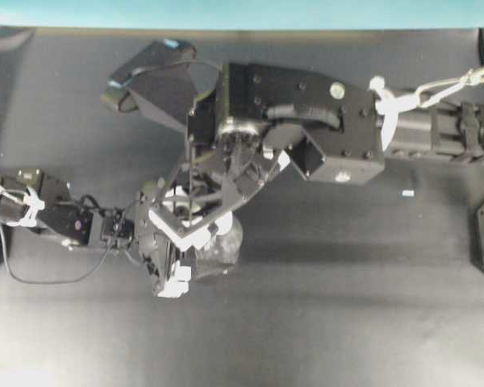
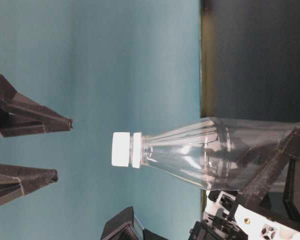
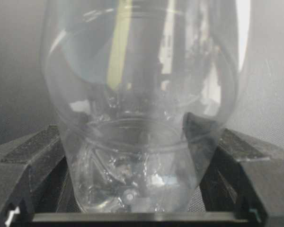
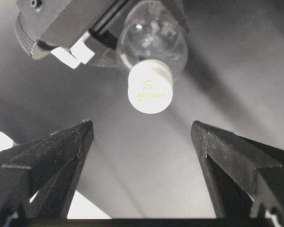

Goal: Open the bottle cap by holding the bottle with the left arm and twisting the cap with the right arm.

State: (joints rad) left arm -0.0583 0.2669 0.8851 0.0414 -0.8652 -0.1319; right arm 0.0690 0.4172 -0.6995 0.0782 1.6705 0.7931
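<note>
The clear bottle (image 1: pixel 224 243) (image 2: pixel 205 150) (image 3: pixel 137 109) stands upright on the black table, and my left gripper (image 1: pixel 185 254) (image 3: pixel 132 156) is shut on its lower body, one black finger pressed against each side. The white bottle cap (image 2: pixel 122 149) (image 4: pixel 150 87) sits on the neck. My right gripper (image 1: pixel 181 214) (image 4: pixel 142 127) (image 2: pixel 62 149) hangs above the cap, open wide. Its two black fingertips are clear of the cap, with a gap between them and the cap. In the overhead view the right arm hides most of the bottle's top.
A tiny white scrap (image 1: pixel 408 193) lies on the black table to the right of the arms. A teal wall (image 1: pixel 226 12) runs along the far edge. The right arm's boxy wrist (image 1: pixel 323 121) reaches in from the right, over the middle.
</note>
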